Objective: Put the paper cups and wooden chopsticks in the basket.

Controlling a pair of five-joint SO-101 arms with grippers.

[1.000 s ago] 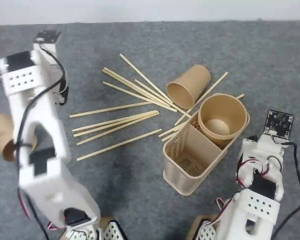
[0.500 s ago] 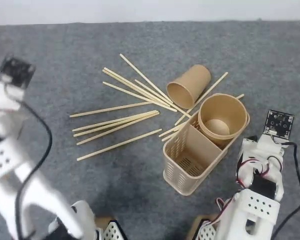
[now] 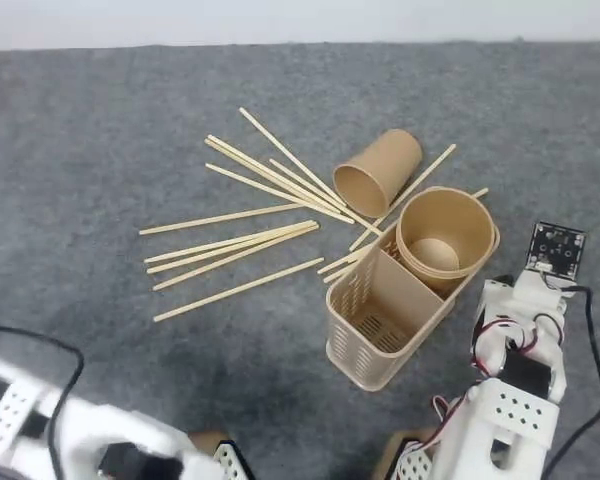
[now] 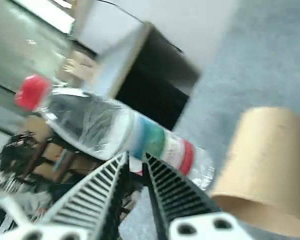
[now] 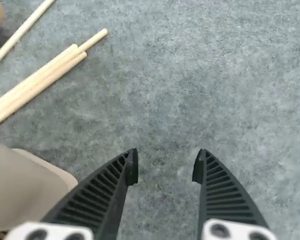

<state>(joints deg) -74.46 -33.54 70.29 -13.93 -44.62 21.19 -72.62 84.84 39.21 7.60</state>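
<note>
1. At the centre of the grey carpet (image 3: 100, 120), high view: a beige slotted basket (image 3: 345, 345) with two compartments. The compartment nearer the right arm (image 3: 515, 390) holds an upright paper cup (image 3: 450, 212), brown, its mouth open to the camera.
2. Just beyond the basket, a tipped paper cup (image 3: 385, 165) lies on its side, its mouth facing front-left, resting across several sticks.
3. Pale wooden chopsticks (image 3: 238, 290) lie loose on the carpet, fanned out from the basket's side; some run under the tipped cup.
4. Left wrist view: the left gripper (image 4: 135, 161) has its jaws almost tip to tip, with nothing between them. Near it are a third paper cup (image 4: 265, 165), whose pose is too blurred to tell, and a red-capped plastic water bottle (image 4: 100, 125).
5. Right wrist view: the right gripper (image 5: 165, 167) has its jaws spread apart and empty above bare carpet, with chopstick ends (image 5: 50, 64) nearby.
</note>
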